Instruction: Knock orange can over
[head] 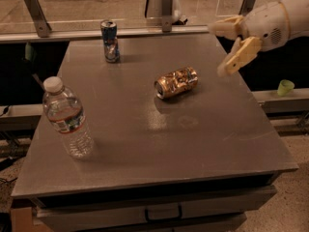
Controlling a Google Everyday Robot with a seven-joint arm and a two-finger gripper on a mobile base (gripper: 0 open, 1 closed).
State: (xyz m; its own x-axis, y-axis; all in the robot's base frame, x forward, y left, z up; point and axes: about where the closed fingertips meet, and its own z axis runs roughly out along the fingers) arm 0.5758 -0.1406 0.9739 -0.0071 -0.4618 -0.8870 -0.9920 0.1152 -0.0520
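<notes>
The orange can (176, 82) is a shiny copper-orange drink can. It lies on its side near the middle of the grey table (145, 144), its silver top pointing to the lower left. My gripper (225, 48) hangs above the table's right part, to the upper right of the can and apart from it. Its two pale fingers (240, 55) are spread and nothing is between them.
A slim blue-and-silver can (110, 40) stands upright at the back of the table. A clear water bottle (67, 118) with a white cap stands at the left. A metal rail (96, 33) runs behind the table. A green cup (285, 87) sits off to the right.
</notes>
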